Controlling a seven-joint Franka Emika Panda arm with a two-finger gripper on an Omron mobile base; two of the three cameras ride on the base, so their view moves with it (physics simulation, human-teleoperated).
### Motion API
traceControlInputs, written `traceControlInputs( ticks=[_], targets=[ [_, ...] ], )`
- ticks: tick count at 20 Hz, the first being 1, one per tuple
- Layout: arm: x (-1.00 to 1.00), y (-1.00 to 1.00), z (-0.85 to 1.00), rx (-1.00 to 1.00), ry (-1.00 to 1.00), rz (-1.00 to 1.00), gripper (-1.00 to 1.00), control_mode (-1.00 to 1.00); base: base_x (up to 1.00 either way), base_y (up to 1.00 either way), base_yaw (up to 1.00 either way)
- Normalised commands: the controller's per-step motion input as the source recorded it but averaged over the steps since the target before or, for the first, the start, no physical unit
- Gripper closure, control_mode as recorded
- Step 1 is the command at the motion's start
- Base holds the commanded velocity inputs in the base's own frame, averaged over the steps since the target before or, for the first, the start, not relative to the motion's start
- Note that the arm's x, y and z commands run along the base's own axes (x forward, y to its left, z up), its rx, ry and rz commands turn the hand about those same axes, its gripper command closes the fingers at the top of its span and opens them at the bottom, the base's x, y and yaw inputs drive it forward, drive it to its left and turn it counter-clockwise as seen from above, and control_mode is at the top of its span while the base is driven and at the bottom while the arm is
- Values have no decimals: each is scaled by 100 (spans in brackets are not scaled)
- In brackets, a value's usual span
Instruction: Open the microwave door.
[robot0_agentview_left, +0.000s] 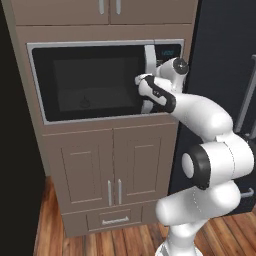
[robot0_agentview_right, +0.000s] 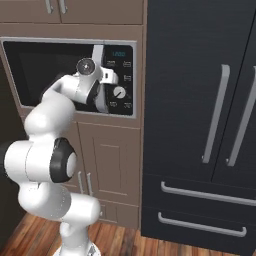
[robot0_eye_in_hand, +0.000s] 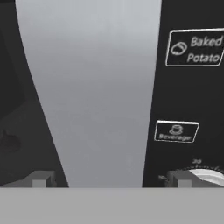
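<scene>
Fingertips (robot0_eye_in_hand: 39, 179) of the gripper (robot0_eye_in_hand: 109, 181) stand wide apart, one on each side of the silver bar handle (robot0_eye_in_hand: 94, 87), gripping nothing. That handle runs down the microwave door (robot0_agentview_left: 90, 82), which sits shut in the microwave (robot0_agentview_right: 122, 65), between tan cabinets (robot0_agentview_left: 110, 165).
</scene>
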Motion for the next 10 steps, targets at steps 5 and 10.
traceControlInputs(
  ticks=[5, 10],
  targets=[
    [50, 0, -6, 0, -1, 0, -100, -100, 0, 0, 0],
    [45, 0, 0, 0, 0, 0, -100, -100, 0, 0, 0]
  ],
)
